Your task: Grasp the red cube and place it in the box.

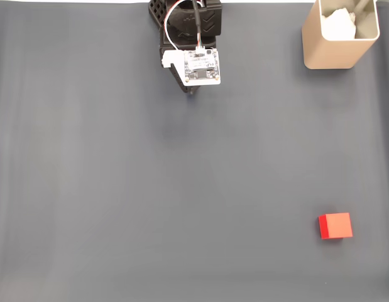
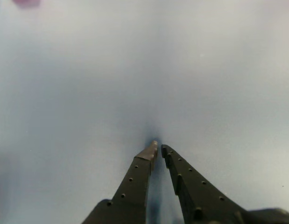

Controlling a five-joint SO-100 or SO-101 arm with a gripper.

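The red cube (image 1: 335, 226) sits on the dark grey mat at the lower right of the fixed view. The box (image 1: 340, 34), tall and beige-tan, stands at the top right corner, far from the cube. My arm is folded at the top centre, and the gripper (image 1: 191, 92) points down at the mat, well away from both. In the wrist view the gripper (image 2: 158, 148) comes in from the bottom with its two black fingers nearly touching at the tips and nothing between them. A faint pink blur (image 2: 26, 3) lies at that view's top left edge.
Something white and crumpled (image 1: 340, 24) lies inside the box. The dark grey mat (image 1: 150, 189) covers the table, and its far edge runs along the top of the fixed view beside the arm's base (image 1: 181, 19).
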